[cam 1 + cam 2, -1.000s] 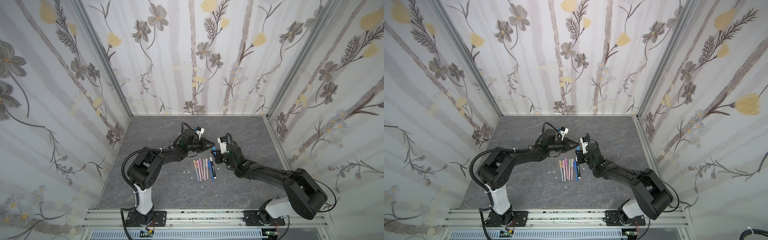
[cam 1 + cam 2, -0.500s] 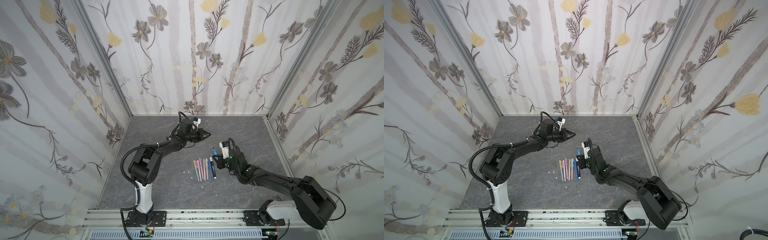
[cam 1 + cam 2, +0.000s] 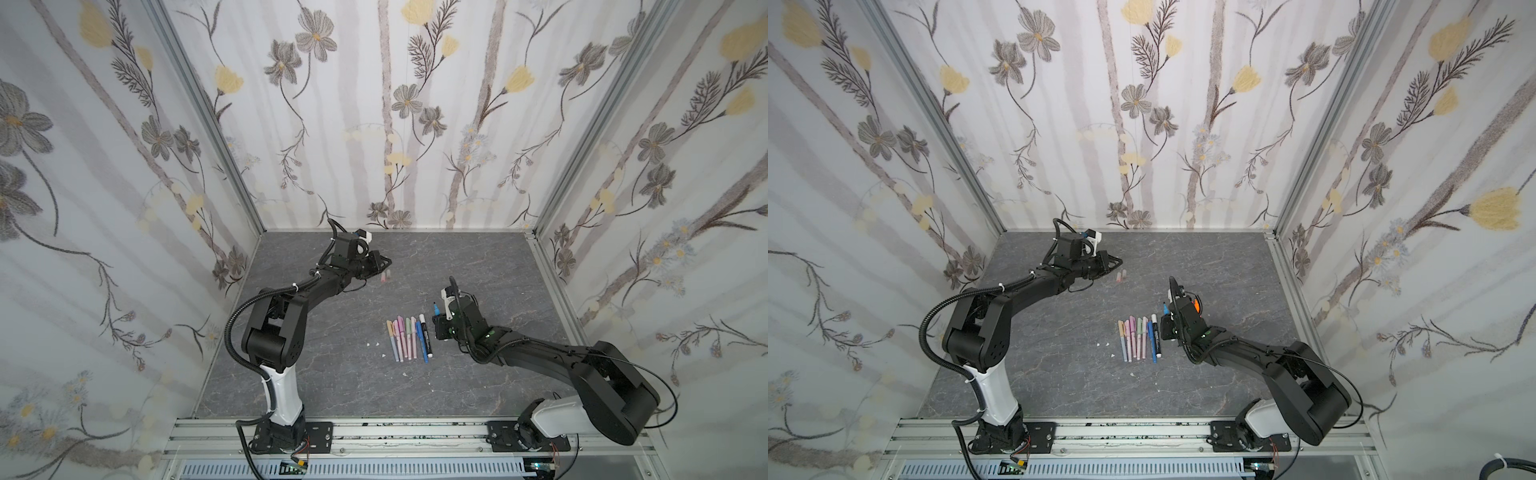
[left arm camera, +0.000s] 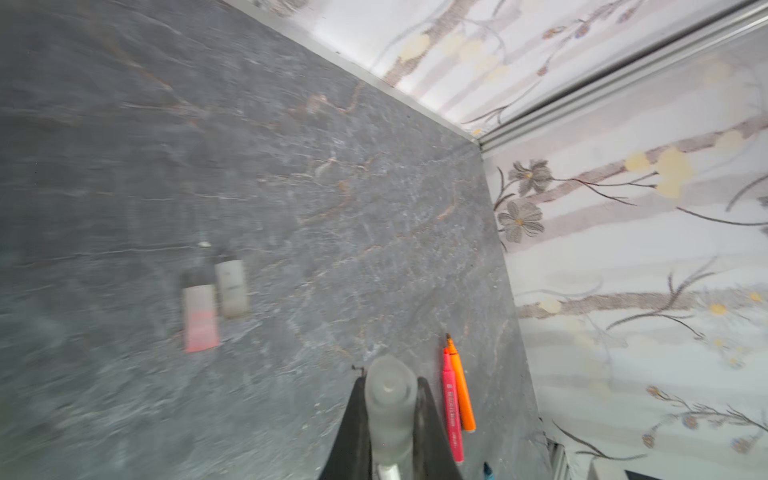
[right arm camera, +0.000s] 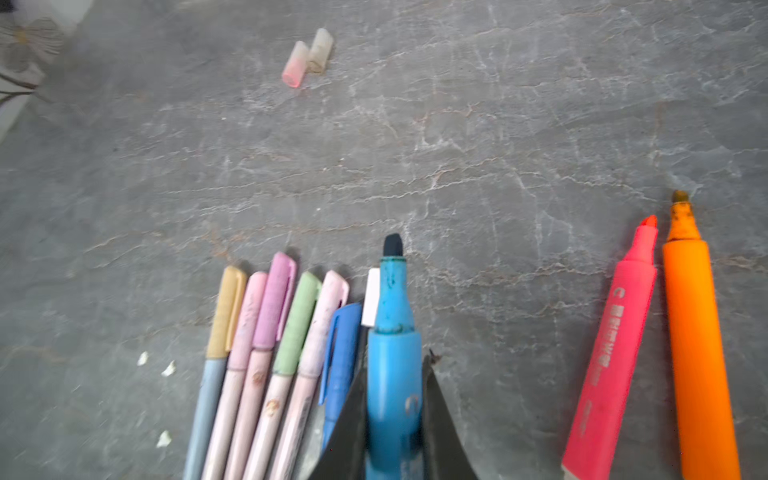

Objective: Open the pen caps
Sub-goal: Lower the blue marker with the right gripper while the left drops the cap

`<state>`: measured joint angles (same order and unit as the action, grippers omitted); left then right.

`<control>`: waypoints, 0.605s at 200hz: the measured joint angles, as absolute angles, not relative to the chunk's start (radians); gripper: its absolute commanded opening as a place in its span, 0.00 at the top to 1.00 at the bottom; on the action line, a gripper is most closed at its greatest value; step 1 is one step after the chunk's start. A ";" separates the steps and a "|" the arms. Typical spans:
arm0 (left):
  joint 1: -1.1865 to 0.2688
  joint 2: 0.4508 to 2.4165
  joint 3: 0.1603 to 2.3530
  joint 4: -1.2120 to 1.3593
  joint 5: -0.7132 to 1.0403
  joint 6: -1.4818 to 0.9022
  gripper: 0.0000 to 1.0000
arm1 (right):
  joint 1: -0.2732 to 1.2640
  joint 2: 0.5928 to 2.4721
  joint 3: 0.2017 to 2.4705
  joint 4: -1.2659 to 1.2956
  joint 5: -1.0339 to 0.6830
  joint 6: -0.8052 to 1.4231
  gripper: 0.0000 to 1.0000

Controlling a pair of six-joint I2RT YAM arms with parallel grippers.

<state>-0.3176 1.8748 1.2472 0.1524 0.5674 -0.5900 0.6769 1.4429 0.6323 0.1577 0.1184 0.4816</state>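
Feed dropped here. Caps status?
Left gripper shut on frosted cap. Right gripper shut on uncapped blue marker. Pastel pens capped. Nothing blocking.

top views: high, front, downward | wrist views: close, sharing two loose caps (image 5: pixel 296 64)

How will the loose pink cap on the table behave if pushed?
The pink cap lies on its side and looks round, so it probably rolls. Small plastic: likely light, skids easily on the table. It sits right beside the clear cap, so a nudge may shift both.
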 measured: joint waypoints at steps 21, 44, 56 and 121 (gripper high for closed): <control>-0.262 1.844 1.205 0.097 0.536 -0.540 1.00 | 0.668 1.531 0.702 0.102 0.175 0.490 1.00; -0.230 1.827 1.171 0.068 0.518 -0.509 1.00 | 0.654 1.615 0.744 0.055 0.221 0.498 1.00; -0.224 1.826 1.158 0.065 0.513 -0.498 1.00 | 0.647 1.655 0.767 0.032 0.239 0.505 1.00; -0.202 1.848 1.126 0.079 0.510 -0.496 1.00 | 0.635 1.723 0.802 0.028 0.310 0.515 0.94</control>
<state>-0.2020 1.8477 1.1255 0.0788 0.5098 -0.4961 0.6353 1.7226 0.8017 0.0280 0.3103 0.5148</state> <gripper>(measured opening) 0.098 0.152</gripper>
